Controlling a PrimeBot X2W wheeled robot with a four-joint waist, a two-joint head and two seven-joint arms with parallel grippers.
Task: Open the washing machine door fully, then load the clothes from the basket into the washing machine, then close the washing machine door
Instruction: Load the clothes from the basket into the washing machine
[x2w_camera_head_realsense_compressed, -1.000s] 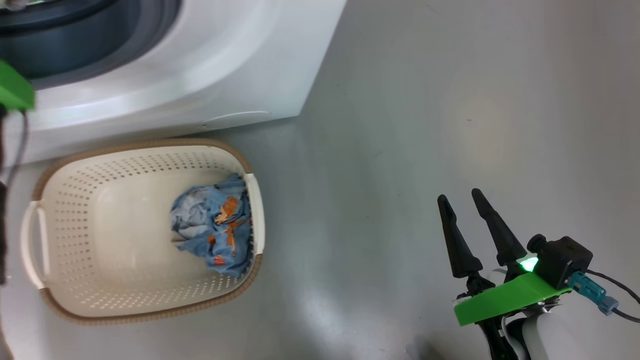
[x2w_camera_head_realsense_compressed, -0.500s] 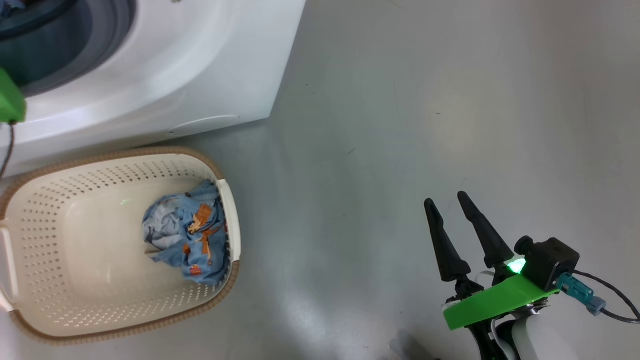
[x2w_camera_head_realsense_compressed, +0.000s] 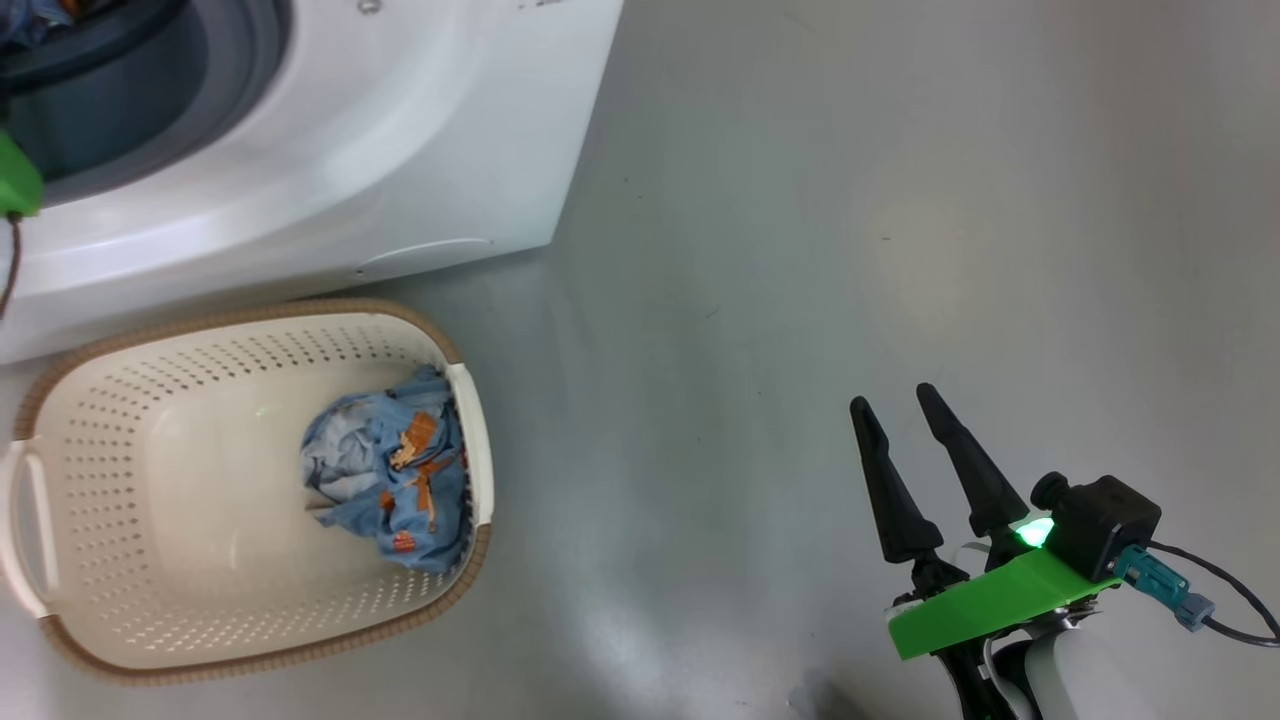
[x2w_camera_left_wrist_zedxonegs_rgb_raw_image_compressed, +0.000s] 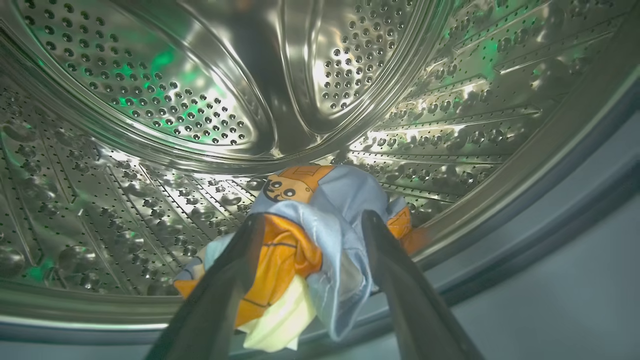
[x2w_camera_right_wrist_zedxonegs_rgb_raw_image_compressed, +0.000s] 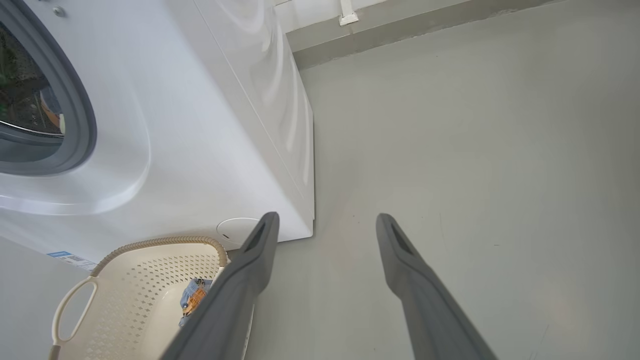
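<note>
The white washing machine (x2w_camera_head_realsense_compressed: 400, 150) stands at the upper left, its opening ringed by a grey gasket (x2w_camera_right_wrist_zedxonegs_rgb_raw_image_compressed: 80, 115); the door is out of view. Inside the steel drum (x2w_camera_left_wrist_zedxonegs_rgb_raw_image_compressed: 200, 100), my left gripper (x2w_camera_left_wrist_zedxonegs_rgb_raw_image_compressed: 311, 216) is open, and a light-blue garment with orange figures (x2w_camera_left_wrist_zedxonegs_rgb_raw_image_compressed: 345, 195) lies between its fingers at the drum's front lip. The cream basket (x2w_camera_head_realsense_compressed: 150, 400) sits on the floor before the machine, with a second light-blue garment (x2w_camera_head_realsense_compressed: 385, 480) bunched against its right wall. My right gripper (x2w_camera_head_realsense_compressed: 891, 397) hovers open and empty over the floor, well right of the basket.
Grey floor (x2w_camera_head_realsense_compressed: 800, 250) stretches to the right of the machine and basket. A round filter cover (x2w_camera_head_realsense_compressed: 425, 255) marks the machine's lower front. A wall base (x2w_camera_right_wrist_zedxonegs_rgb_raw_image_compressed: 400, 30) runs behind the machine. The basket (x2w_camera_right_wrist_zedxonegs_rgb_raw_image_compressed: 150, 270) touches the machine's foot.
The head camera has shifted, so the whole picture slid left, then slightly back right. Basket, its garment and the right gripper keep their places relative to each other.
</note>
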